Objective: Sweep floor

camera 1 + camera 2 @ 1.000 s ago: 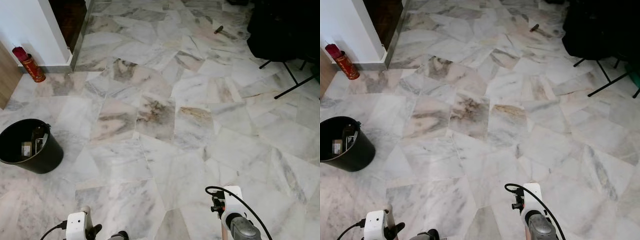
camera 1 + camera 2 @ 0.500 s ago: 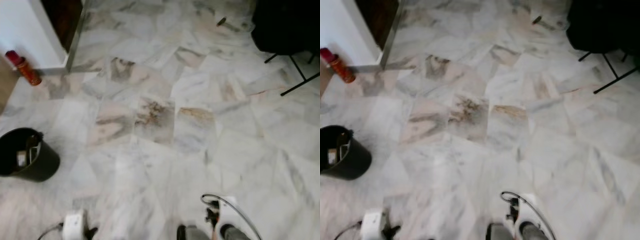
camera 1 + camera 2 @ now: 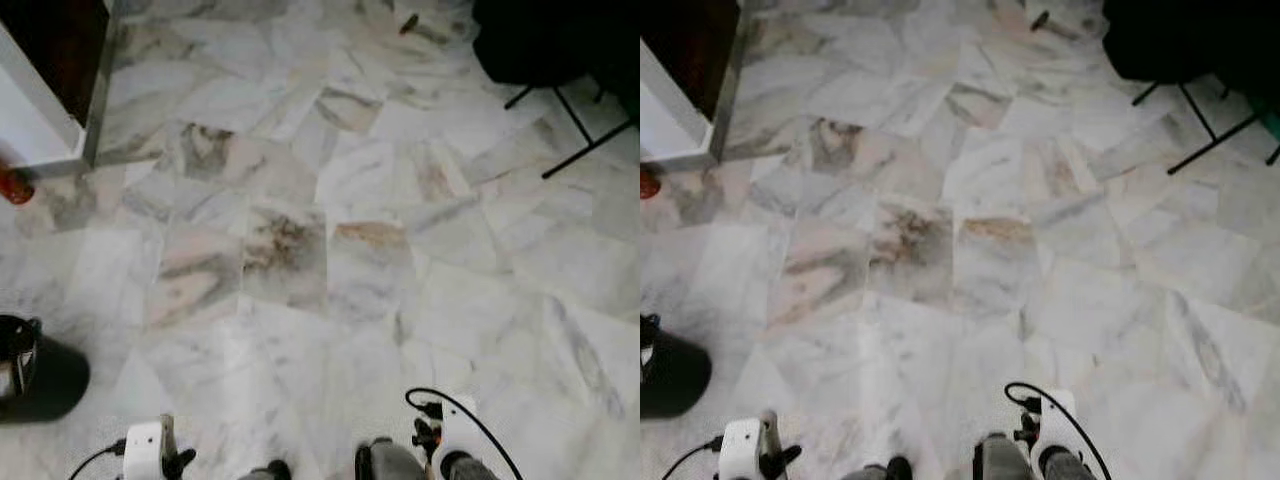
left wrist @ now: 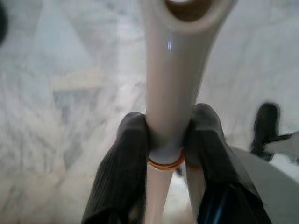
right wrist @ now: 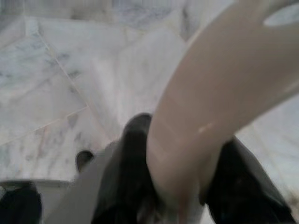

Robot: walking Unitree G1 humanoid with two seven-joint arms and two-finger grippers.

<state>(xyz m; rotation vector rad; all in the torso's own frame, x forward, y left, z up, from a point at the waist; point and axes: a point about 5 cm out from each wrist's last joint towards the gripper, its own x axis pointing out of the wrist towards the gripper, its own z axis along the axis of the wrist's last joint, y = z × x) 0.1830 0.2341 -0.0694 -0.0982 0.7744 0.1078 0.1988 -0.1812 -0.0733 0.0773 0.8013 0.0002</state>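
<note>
My left gripper (image 4: pixel 169 135) is shut on a cream plastic handle (image 4: pixel 170 79) just above an orange ring (image 4: pixel 164 163); the handle's far end has a hole. My right gripper (image 5: pixel 182 154) is shut on another cream handle (image 5: pixel 210 102), also with a hole near its end. Both wrists, left (image 3: pixel 148 452) and right (image 3: pixel 452 445), sit low at the bottom edge of the eye views, over the grey-white marble floor (image 3: pixel 300 250). What the handles carry at their other ends is hidden.
A black bucket (image 3: pixel 35 375) stands on the floor at the left. A white wall corner with a dark doorway (image 3: pixel 60 90) and a red object (image 3: pixel 12 185) are at the far left. Black furniture with thin legs (image 3: pixel 560 60) fills the far right. A small dark item (image 3: pixel 408 22) lies far ahead.
The whole picture has shifted: the camera moved forward and to the right, so the bucket and wall corner slid left. Both arms keep their place at the bottom edge.
</note>
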